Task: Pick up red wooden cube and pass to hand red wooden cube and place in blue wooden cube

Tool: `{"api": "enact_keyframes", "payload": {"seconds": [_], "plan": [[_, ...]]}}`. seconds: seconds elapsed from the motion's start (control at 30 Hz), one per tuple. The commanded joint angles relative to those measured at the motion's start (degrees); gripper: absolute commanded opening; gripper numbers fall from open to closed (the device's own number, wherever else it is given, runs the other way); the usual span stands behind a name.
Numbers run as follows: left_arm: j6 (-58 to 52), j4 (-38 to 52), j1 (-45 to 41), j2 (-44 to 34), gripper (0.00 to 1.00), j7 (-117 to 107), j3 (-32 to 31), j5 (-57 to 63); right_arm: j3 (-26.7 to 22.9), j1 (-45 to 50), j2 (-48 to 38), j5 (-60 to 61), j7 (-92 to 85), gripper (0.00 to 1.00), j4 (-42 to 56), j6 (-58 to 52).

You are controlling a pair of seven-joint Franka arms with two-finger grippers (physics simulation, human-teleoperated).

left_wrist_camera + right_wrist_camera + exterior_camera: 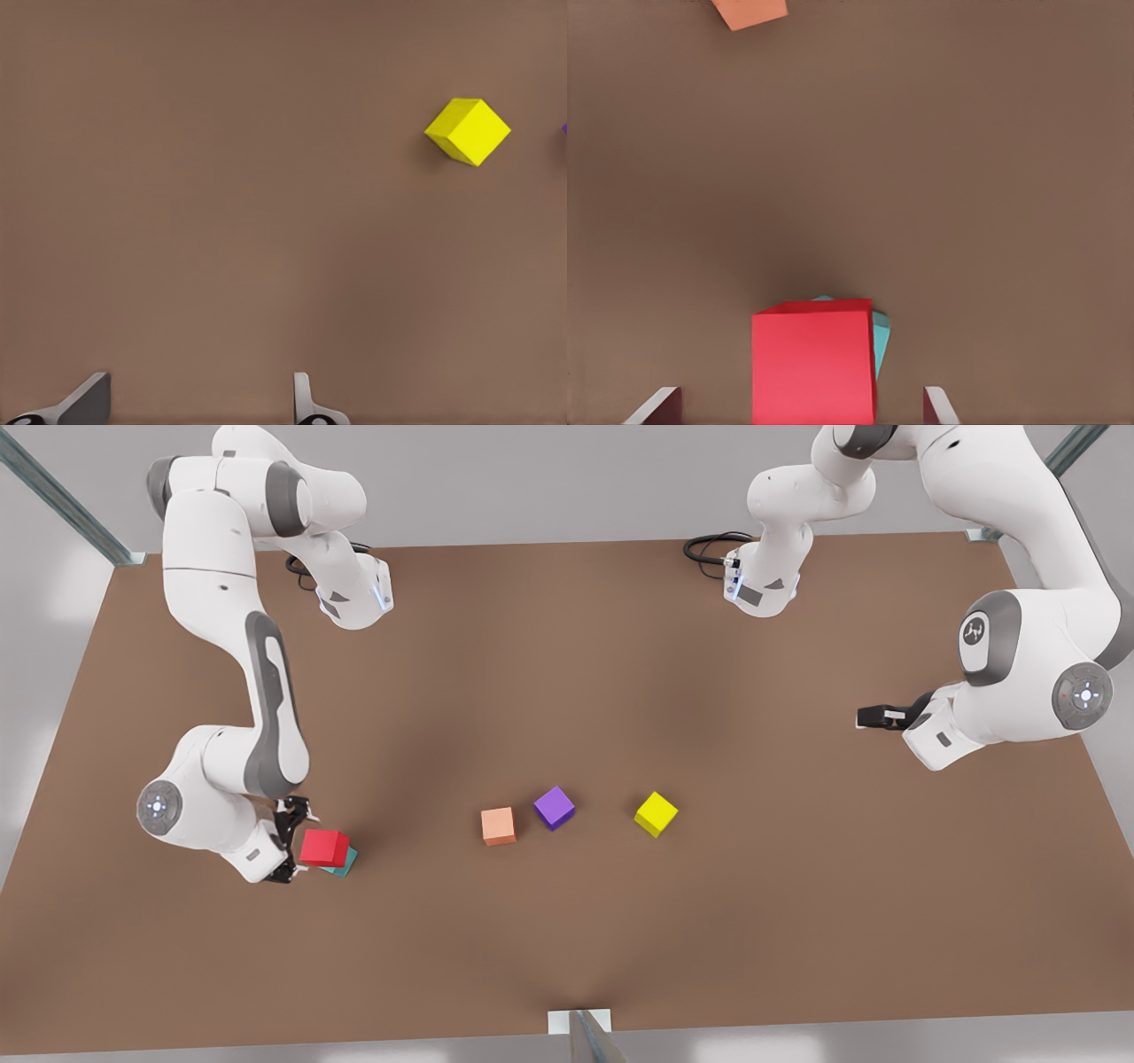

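The red cube [813,361] rests on the blue cube [881,341], between the right claw's [292,841] spread fingers, ungripped. Withdraw straight, touching neither cube. The left claw [877,716] waits, open and empty, well apart.

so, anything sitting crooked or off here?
Slightly: the red wooden cube sits on the blue wooden cube rotated and offset, teal edge peeking out. Right gripper open around it; left gripper waits.

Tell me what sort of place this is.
Probably a simulated tabletop robot test cell: a bare brown table, two white arms mounted at its far edge, and small plain cubes, such as a bright red cube and a yellow cube.
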Motion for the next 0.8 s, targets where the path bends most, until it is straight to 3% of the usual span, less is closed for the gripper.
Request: {"api": "enact_keyframes", "payload": {"seconds": [0.0, 0.03, 0.07, 0.17, 0.23, 0.4, 0.43, 0.47, 0.5, 0.77], "plan": [[-0.15, 0.02, 0.02, -0.05, 1.00, 0.07, -0.01, 0.03, 0.06, 0.00, 0.45, 0.00, 58.00, 1.00, 1.37, -6.72], [-0.15, 0.02, 0.02, -0.14, 1.00, 0.07, -0.01, 0.03, 0.59, 0.44, 1.24, -0.17, 84.79, 1.00, 4.09, -8.46], [-0.15, 0.02, 0.02, -0.05, 1.00, 0.07, -0.01, 0.03, 0.33, 0.96, 1.24, -1.49, 88.47, 1.00, 10.05, -16.89], [-0.15, -0.07, 0.02, 0.04, 1.00, 0.07, -0.01, 0.03, 0.42, 1.49, -9.56, -12.30, 85.14, 1.00, 12.27, -25.79], [-0.15, -0.07, 0.02, 0.22, 1.00, 0.07, -0.01, 0.03, -0.20, -0.53, -14.57, -13.35, 79.86, 1.00, 12.10, -27.98], [-0.68, -0.07, 0.02, 0.30, 1.00, 0.07, -0.01, 0.03, -0.46, -2.29, -16.69, -19.86, 79.33, 1.00, 12.54, -28.34], [-0.77, -0.07, 0.02, 0.30, 1.00, 0.07, -0.01, 0.03, 3.29, -7.87, -18.52, -20.38, 79.33, 1.00, 10.44, -27.82], [-0.77, -0.07, 0.02, 0.30, 1.00, 0.07, -0.01, 0.03, 22.60, -27.38, -19.24, -20.82, 79.42, 1.00, 9.55, -27.20], [-0.77, -0.07, 0.02, 0.30, 1.00, 0.07, -0.01, 0.03, 26.52, -28.39, -17.92, -23.72, 79.60, 1.00, 9.99, -27.29], [-1.29, -0.07, 0.19, 0.74, 1.00, 0.07, -0.01, 0.03, 26.69, -26.28, -17.83, -24.61, 80.39, 1.00, 10.16, -27.02]]}}
